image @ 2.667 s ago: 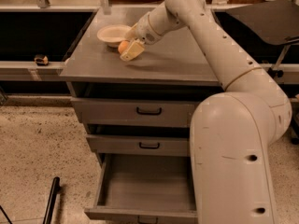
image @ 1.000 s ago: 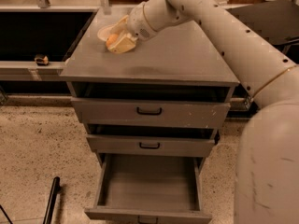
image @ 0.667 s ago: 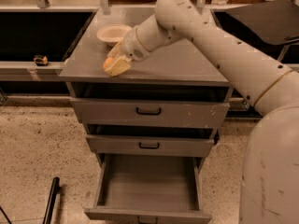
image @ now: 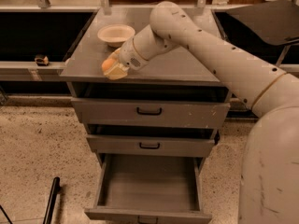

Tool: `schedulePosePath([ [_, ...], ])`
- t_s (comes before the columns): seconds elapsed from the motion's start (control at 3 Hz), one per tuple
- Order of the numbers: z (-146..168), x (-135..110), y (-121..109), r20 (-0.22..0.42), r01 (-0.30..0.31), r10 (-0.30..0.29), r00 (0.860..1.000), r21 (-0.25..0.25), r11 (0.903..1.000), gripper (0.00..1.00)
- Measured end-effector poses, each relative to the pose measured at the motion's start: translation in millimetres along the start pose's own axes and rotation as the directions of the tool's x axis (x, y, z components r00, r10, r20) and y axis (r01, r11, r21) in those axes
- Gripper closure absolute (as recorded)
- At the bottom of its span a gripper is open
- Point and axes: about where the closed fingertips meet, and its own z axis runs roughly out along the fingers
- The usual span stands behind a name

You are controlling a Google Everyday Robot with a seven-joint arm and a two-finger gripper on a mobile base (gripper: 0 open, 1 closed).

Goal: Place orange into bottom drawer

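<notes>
My gripper [image: 112, 68] is shut on the orange [image: 108, 65], a small round fruit held between the pale fingers [image: 119, 72]. It hovers over the front left edge of the grey cabinet top [image: 177, 64]. The bottom drawer [image: 148, 183] is pulled open below, a deep grey tray with nothing visible inside. The gripper is above and to the left of the drawer's opening.
A cream-white shallow bowl [image: 116, 34] stands at the back left of the cabinet top. Two shut drawers with black handles [image: 149, 111] sit above the open one. A black pole [image: 51, 199] lies on the speckled floor at lower left. My arm [image: 219, 55] spans the right side.
My gripper has carried the orange from beside the bowl forward and left, to the cabinet top's front edge. The drawer stays open.
</notes>
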Motion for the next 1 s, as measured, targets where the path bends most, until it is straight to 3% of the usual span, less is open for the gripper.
schedulePosePath([
  [0.33, -6.0, -14.9, 5.5, 0.026, 0.068, -0.067, 0.997, -0.014, 0.9976, 1.0],
  [0.67, -16.3, -54.3, 27.7, 0.152, 0.207, -0.194, 0.969, -0.069, 0.976, 1.0],
  [1.0, -23.6, -64.9, 47.2, 0.157, 0.296, -0.283, 0.946, -0.066, 0.9528, 1.0],
])
